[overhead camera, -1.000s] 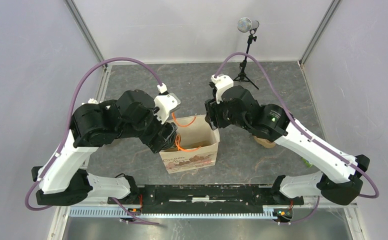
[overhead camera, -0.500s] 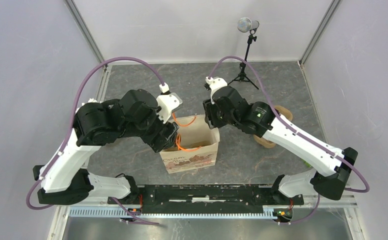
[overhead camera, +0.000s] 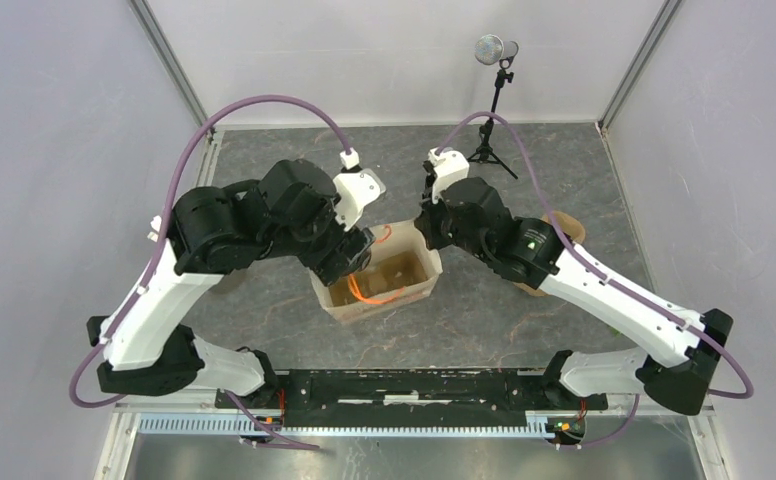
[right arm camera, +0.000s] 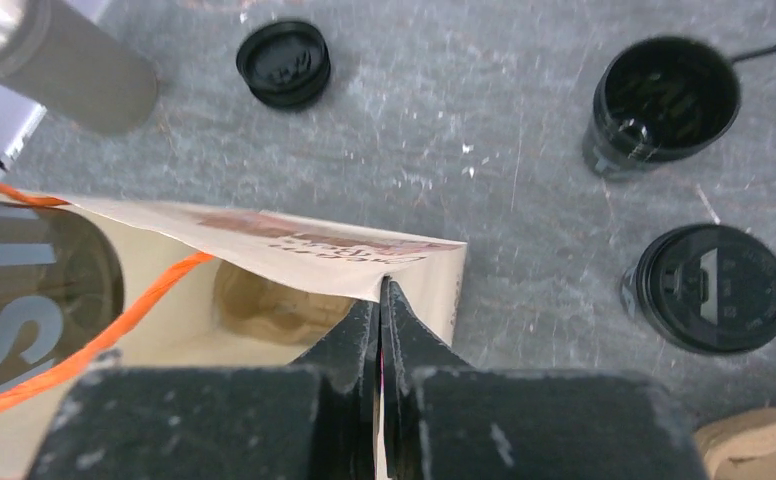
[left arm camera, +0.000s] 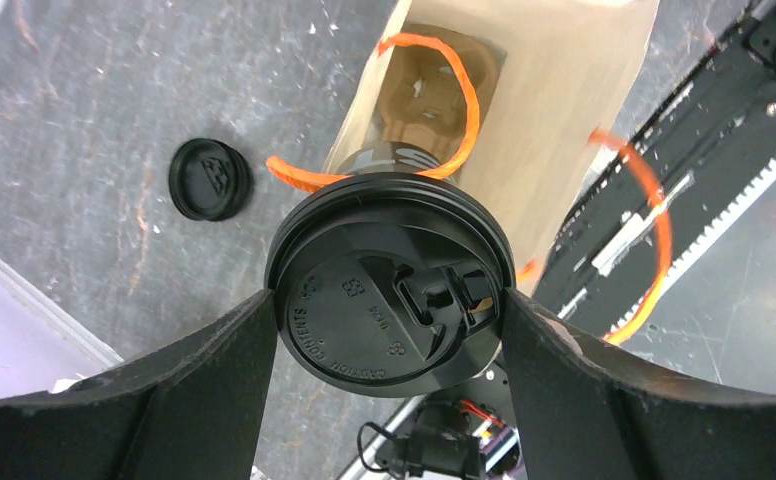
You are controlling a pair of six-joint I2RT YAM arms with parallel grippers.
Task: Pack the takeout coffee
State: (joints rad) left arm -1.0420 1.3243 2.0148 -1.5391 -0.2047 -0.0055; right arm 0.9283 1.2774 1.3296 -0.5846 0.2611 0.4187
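**Top view.** The left gripper (overhead camera: pixel 357 256) hangs over the left side of the open bag (overhead camera: pixel 394 300), with its jaws hidden under the wrist. The right gripper (overhead camera: pixel 427 235) sits at the bag's far right corner, and its jaws cannot be made out from here. A brown carrier (overhead camera: pixel 564 226) peeks out from behind the right arm, well to that gripper's outer side. A stand (overhead camera: pixel 491 130) rises beyond the gripper.

**Left wrist.** The fingers (left arm camera: pixel 214 370) stand wide, clamped on either side of the held cup (left arm camera: pixel 394 300), whose lid faces the camera. Just beyond the cup is the bag's mouth with its orange handles (left arm camera: pixel 454 90). How far in the cup sits cannot be told. A brown moulded piece (left arm camera: pixel 419 95) lies at the bag's bottom. A loose lid (left arm camera: pixel 210 179) lies on the table to the gripper's left, outside the bag.

**Right wrist.** The fingertips (right arm camera: pixel 364 330) are pressed together, pinching the bag's rim. Ahead and to the right stands an open cup (right arm camera: pixel 664 100). A lidded cup (right arm camera: pixel 712 288) stands nearer, also on the right. A lid lies on the table ahead to the left. A grey cylinder (right arm camera: pixel 64 65) crosses the far left corner.
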